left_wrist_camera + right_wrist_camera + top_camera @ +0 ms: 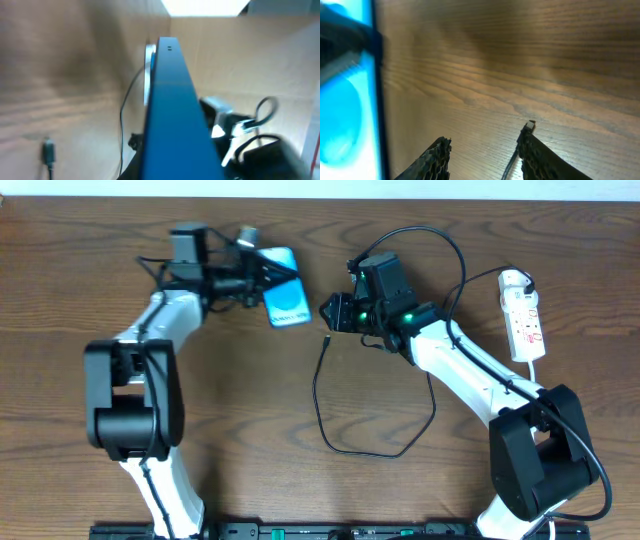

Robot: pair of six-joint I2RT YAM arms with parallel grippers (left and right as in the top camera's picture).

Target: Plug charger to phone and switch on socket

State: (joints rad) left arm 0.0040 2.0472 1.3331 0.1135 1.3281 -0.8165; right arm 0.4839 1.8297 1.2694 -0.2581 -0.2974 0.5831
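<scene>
Currently my left tool point(258, 277) is clamped on the phone point(285, 300). From overhead I see it gripping the handset at its left end, with the blue screen facing up and the body angled across the worktop point(240, 400). On the left wrist camera the phone shows edge-on as a blue band up the middle of the view. I cannot make out my own fingers there.

My right tool point(484, 139) stands wide, its two ribbed fingers point(434, 159) well apart with bare wood between them. The plug tip point(529, 125) of the charger point(318, 395) lies just beside the end of the finger on the right of that view, and the thin cable runs back along the finger's inner side. Whether they touch I cannot tell. The phone's bright screen fills the left edge of the same view.

Overhead, the right tool sits just to the right of the phone, a small gap between them. The black cable drops from near that tool and loops wide over the wood towards the right arm. The socket point(523, 315) lies at the far right, well apart from both tools.
</scene>
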